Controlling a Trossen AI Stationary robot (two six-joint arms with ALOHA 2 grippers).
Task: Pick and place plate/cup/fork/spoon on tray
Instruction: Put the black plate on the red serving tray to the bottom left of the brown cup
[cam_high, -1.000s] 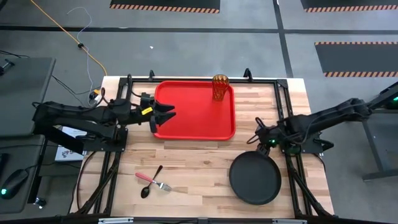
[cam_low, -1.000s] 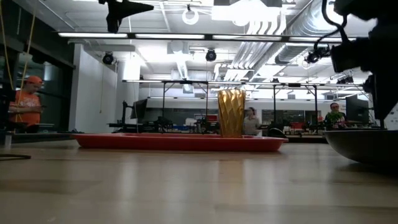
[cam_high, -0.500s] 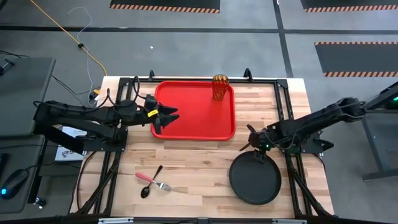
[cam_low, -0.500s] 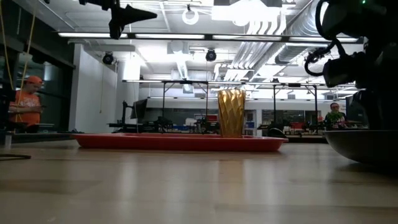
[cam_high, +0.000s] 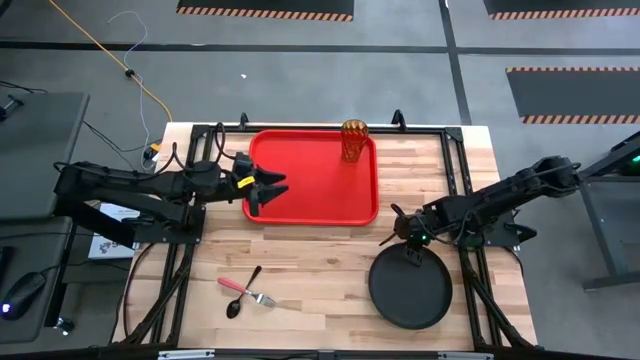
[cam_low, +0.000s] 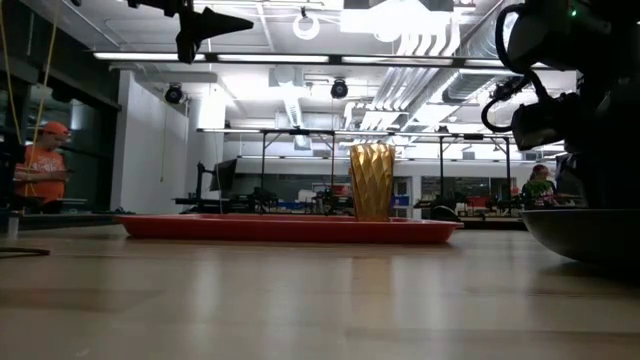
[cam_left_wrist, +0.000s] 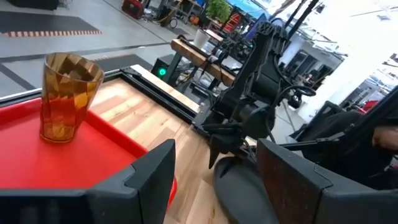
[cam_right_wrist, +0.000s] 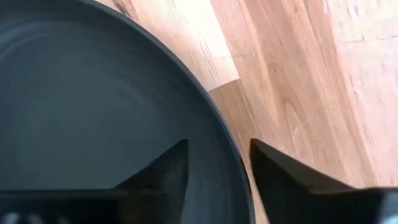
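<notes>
Two arms: we see both over the table, the left gripper at the tray's left edge, the right gripper at the plate's far rim.
Plate: round, shallow, matte black-grey with a raised rim, lying on the bare wood at the near right, apart from the tray.
Right gripper state: fingers spread, one on each side of the plate's rim in the right wrist view; we cannot tell whether they touch it.
Left gripper state: fingers apart, holding nothing, hovering over the tray's left rim.
Tray: bright red, rectangular, rounded corners, at the far middle of the table.
Cup: amber, translucent, faceted wall, upright in the tray's far right corner.
Fork: pink handle, silvery tines, near left on the wood.
Spoon: dark, slim, crossing the fork.
</notes>
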